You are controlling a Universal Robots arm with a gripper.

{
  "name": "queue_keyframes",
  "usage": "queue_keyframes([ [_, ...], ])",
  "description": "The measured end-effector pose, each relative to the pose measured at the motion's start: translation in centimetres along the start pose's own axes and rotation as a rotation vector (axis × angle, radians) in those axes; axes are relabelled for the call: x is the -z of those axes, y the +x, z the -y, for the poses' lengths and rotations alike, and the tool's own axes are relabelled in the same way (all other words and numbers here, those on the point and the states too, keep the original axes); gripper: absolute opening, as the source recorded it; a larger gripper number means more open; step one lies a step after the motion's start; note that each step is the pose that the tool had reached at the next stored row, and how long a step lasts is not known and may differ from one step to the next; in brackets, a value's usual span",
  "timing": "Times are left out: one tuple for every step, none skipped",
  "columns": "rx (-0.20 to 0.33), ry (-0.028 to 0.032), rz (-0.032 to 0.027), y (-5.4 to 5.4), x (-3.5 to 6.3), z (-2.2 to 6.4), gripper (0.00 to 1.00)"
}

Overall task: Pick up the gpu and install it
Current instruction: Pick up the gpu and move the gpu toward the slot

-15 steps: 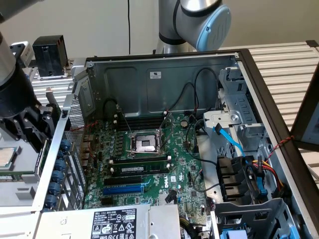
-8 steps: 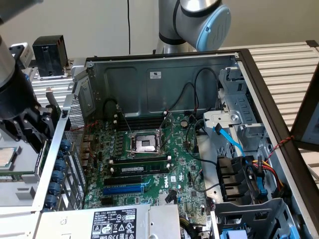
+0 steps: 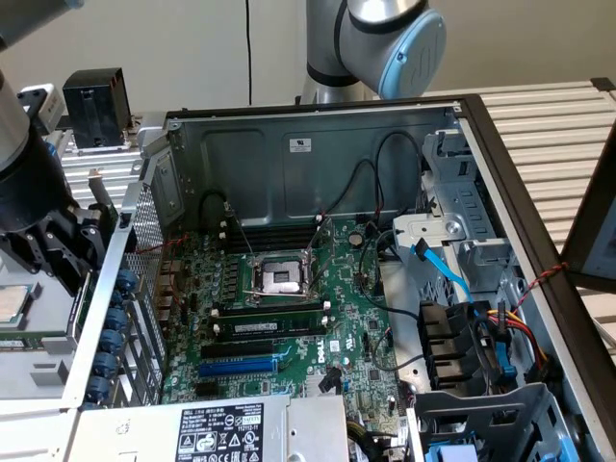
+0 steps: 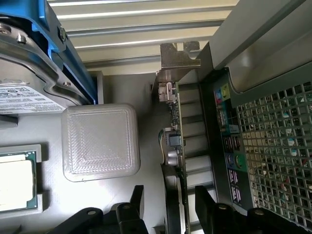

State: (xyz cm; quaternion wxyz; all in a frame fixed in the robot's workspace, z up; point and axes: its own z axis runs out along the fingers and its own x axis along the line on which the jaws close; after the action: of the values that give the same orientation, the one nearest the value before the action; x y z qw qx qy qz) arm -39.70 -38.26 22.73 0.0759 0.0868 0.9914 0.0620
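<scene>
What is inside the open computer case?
A green motherboard with a processor socket, memory sticks and cables. The labelled power supply covers the motherboard's near edge, hiding what lies beneath.

Black fingers [image 4: 136, 202] of the gripper [image 4: 169, 192] spread wide, one on each side of the gpu [image 4: 174, 141], not touching it. The gpu stands on edge, seen edge-on, with its metal bracket [image 4: 179, 58] at the end away from the fingers. Computer case rear [image 4: 229, 146] with ports and mesh grille [image 4: 278, 146] sits just beside the gpu. On the other side: pale square block [image 4: 100, 141], CPU chip [image 4: 17, 180], hard drive [image 4: 24, 92] in blue frame [image 4: 73, 63]. All on a grey surface [image 4: 151, 126].
</scene>
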Motion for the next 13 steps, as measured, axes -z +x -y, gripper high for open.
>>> queue_keyframes([
  [0.0,0.0,0.0,0.0,0.0,0.0,0.52],
  [0.0,0.0001,0.0,0.0,0.0,0.0,0.45],
  [0.0,0.0001,0.0001,0.0,0.0,0.0,0.39],
  [0.0,0.0002,0.0001,0.0,0.0,0.0,0.39],
  [0.0,0.0002,-0.0001,0.0,0.01,0.0,0.33],
  [0.0,0.0002,-0.0002,0.01,0.01,0.0,0.28],
  [0.0,0.0002,-0.0001,0.01,0.01,0.0,0.28],
  [0.0,0.0001,-0.0001,0.01,0.01,0.0,0.28],
  [-0.001,0.0001,0.0,0.01,0.0,0.0,0.28],
  [-0.001,0.0001,0.0001,0.01,0.01,0.01,0.28],
  [-0.001,0.0,0.0001,0.01,0.0,0.02,0.28],
  [-0.001,0.0,0.0,-0.01,0.01,0.11,0.28],
  [0.0,0.0001,-0.0002,-0.05,0.02,0.2,0.28],
])
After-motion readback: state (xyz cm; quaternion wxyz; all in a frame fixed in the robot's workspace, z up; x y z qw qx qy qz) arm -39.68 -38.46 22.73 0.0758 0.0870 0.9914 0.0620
